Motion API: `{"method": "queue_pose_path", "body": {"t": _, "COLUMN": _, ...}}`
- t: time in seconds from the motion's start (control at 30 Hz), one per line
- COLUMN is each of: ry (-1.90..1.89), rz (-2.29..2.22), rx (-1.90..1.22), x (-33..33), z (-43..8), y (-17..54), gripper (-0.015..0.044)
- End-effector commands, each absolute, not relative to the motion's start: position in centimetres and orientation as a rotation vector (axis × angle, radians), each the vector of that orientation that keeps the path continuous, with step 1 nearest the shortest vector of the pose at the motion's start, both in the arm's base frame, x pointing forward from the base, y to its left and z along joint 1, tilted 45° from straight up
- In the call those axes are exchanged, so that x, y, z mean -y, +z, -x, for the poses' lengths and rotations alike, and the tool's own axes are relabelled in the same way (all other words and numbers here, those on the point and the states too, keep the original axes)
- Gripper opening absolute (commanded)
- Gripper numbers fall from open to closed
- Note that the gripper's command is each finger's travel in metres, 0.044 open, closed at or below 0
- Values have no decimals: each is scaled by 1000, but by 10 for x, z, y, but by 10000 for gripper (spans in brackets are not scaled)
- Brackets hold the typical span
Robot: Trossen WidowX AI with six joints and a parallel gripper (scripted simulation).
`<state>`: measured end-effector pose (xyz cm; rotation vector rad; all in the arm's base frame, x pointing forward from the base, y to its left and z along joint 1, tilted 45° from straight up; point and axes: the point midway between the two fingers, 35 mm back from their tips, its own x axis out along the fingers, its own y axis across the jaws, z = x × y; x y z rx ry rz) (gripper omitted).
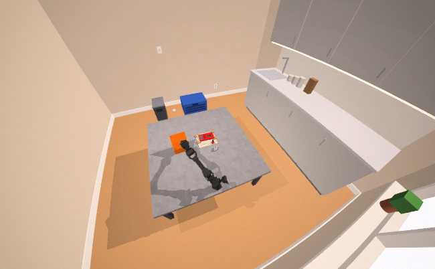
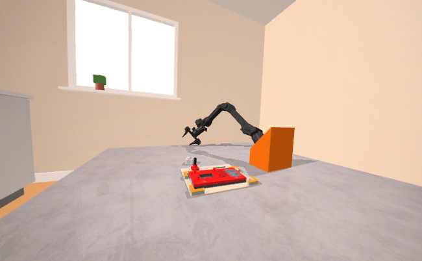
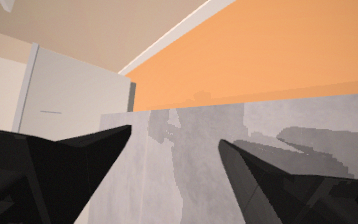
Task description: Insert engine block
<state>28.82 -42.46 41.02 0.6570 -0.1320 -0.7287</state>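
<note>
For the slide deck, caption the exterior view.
Open jaws above the table, red car body in the foreground.

Kitchen, sink (image 1: 272, 74), faucet (image 1: 285, 64), grey cabinets (image 1: 357, 40)

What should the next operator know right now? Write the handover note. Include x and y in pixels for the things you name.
Claw (image 1: 227, 181) (image 2: 190, 139) (image 3: 176, 136): open, holding nothing, above the table (image 1: 243, 157) (image 2: 141, 221) (image 3: 155, 165).
Car body (image 1: 207, 136) (image 2: 217, 178): on its cream board (image 1: 207, 145) (image 2: 223, 191), opening unfilled.
Engine block: probably the small pale piece (image 1: 215, 148) (image 2: 189, 160) beside the board.
Done: nothing placed.
Left: grasp block, turn slot toward rib, seat fully, withdraw without contact.
</note>
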Motion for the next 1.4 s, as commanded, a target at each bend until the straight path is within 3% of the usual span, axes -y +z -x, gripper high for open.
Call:
{"method": "queue_pose_path", "body": {"t": 0.0, "ry": -729, "rz": -640, "rx": 88, "x": 417, "z": -299, "y": 400, "gripper": 440}}
{"method": "queue_pose_path", "body": {"t": 1.37, "ry": -583, "rz": -362, "rx": -447, "x": 288, "z": -411, "y": 286, "gripper": 440}}
